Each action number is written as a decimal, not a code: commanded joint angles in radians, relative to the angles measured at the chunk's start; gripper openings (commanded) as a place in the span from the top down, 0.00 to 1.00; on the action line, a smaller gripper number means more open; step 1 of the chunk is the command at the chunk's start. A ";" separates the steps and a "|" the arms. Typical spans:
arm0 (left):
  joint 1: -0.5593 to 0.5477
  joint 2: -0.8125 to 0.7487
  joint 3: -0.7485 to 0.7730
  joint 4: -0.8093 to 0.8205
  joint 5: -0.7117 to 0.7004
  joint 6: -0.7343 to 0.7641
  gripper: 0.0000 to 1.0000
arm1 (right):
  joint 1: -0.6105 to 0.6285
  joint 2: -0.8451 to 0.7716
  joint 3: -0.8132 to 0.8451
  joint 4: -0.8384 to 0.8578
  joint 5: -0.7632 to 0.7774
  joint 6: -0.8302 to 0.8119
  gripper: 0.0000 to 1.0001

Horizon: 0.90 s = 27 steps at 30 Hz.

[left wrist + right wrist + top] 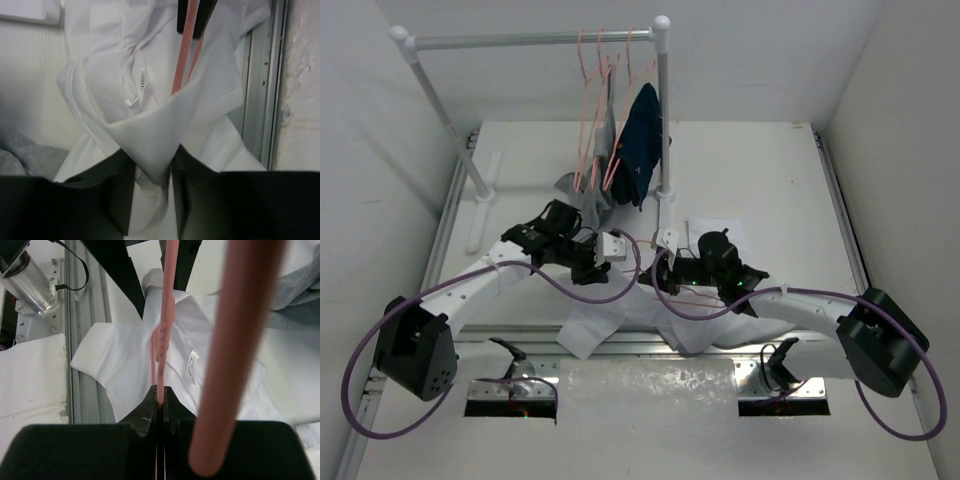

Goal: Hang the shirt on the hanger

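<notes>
The shirt (pixel 592 330) is spread on the table (pixel 770 170) at lower centre, before the rail (pixel 535 40). The hanger's end is tucked inside its collar, which is lodged between the fingers of the left hand (pixel 152 172).

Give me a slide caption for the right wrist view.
Right gripper shut on the pink hanger, the white shirt spread behind it.

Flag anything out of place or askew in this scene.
The shirt lies bunched, with one part spilling over the near edge of the table. On the rack, the grey garment sags until its lower end heaps on the table. Nothing looks damaged or spilled.
</notes>
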 commanded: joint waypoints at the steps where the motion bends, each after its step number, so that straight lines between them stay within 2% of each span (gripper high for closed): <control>1: -0.033 -0.009 0.014 0.066 0.061 -0.026 0.77 | 0.007 -0.033 0.018 0.053 -0.026 -0.030 1.00; 5: -0.085 -0.021 0.014 0.081 0.055 -0.049 0.79 | 0.007 -0.056 0.020 0.056 -0.021 -0.030 1.00; 8: -0.123 -0.047 0.007 0.099 0.039 -0.056 0.72 | 0.009 -0.071 0.026 0.042 -0.020 -0.030 1.00; 11: -0.145 -0.062 0.013 0.124 0.022 -0.070 0.71 | 0.013 -0.077 0.037 0.041 -0.023 -0.065 1.00; 12: -0.143 -0.073 0.019 0.130 0.019 -0.075 0.74 | 0.016 -0.077 0.041 0.038 -0.024 -0.069 1.00; 13: -0.143 -0.076 0.027 0.130 0.016 -0.079 0.86 | 0.017 -0.079 0.051 0.033 -0.026 -0.071 1.00; 15: -0.143 -0.093 0.051 0.113 0.000 -0.076 0.99 | 0.018 -0.088 0.066 0.025 -0.037 -0.082 1.00; 22: -0.145 -0.133 0.085 0.079 -0.056 -0.084 1.00 | 0.018 -0.099 0.127 -0.034 -0.046 -0.112 1.00; 23: -0.146 -0.136 0.083 0.081 -0.068 -0.090 1.00 | 0.020 -0.097 0.137 -0.047 -0.035 -0.106 0.94; 24: -0.145 -0.148 0.083 0.080 -0.089 -0.090 1.00 | 0.018 -0.099 0.158 -0.066 -0.028 -0.097 0.83; 25: -0.145 -0.156 0.074 0.080 -0.100 -0.086 1.00 | 0.017 -0.105 0.167 -0.118 -0.006 -0.097 0.54; 26: -0.145 -0.180 0.065 0.078 -0.126 -0.076 1.00 | 0.017 -0.115 0.173 -0.143 0.011 -0.094 0.40; 27: -0.145 -0.197 0.056 0.078 -0.138 -0.054 1.00 | 0.015 -0.131 0.167 -0.155 0.026 -0.091 0.32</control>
